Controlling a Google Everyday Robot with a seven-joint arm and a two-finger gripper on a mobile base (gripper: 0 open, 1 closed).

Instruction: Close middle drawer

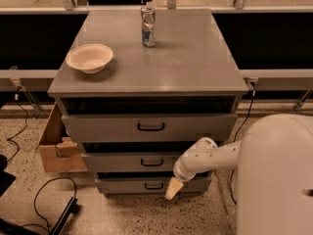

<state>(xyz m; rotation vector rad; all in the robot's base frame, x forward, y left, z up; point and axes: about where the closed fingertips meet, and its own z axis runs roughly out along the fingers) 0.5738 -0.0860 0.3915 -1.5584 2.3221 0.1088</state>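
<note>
We see the tool [172, 190] hanging at five o'clock from the middle drawer's [122, 161] loop handle [150, 162], its cream tip pointing down across the lowest drawer [122, 185]. The middle drawer is partly pulled out, with a dark gap above its front; so is the top drawer [107, 127]. On the bench [195, 58], a bowl [89, 58] sits at nine o'clock and a drink can [148, 26] at twelve.

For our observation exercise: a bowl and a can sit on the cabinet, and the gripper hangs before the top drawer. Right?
No. The camera view shows the gripper before the lowest drawer, right of its handle. The bowl and can do sit on the cabinet.
</note>
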